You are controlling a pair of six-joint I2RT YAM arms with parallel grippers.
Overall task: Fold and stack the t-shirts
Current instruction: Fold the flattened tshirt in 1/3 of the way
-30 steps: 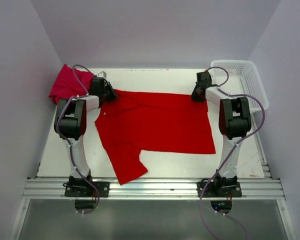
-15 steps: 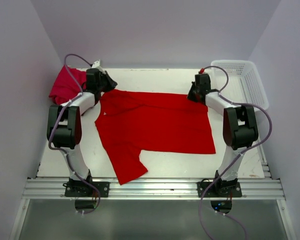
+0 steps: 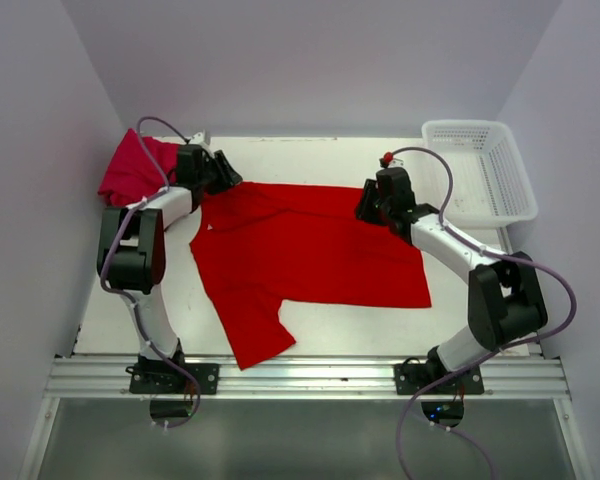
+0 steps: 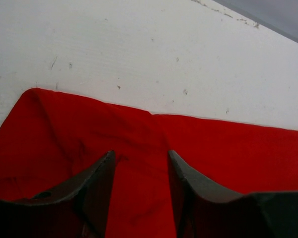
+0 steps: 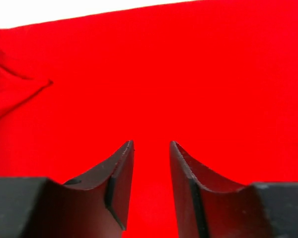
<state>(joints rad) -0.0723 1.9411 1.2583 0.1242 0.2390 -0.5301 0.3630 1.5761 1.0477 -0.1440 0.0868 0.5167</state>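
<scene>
A large bright red t-shirt (image 3: 315, 250) lies spread flat across the middle of a white table (image 3: 300, 155), with one sleeve trailing toward the lower left of the overhead view. A crimson-pink t-shirt (image 3: 130, 170) sits bunched at the table's upper left corner, just beside the red one. The left gripper (image 3: 223, 176) is over the red shirt's upper left corner. Its wrist camera shows the dark fingers (image 4: 97, 183) apart, with red cloth visible in the gap. The right gripper (image 3: 364, 205) is over the shirt's upper edge, right of centre, its fingers (image 5: 120, 173) likewise apart above smooth red cloth. A white mesh basket (image 3: 466, 125) stands at the upper right.
</scene>
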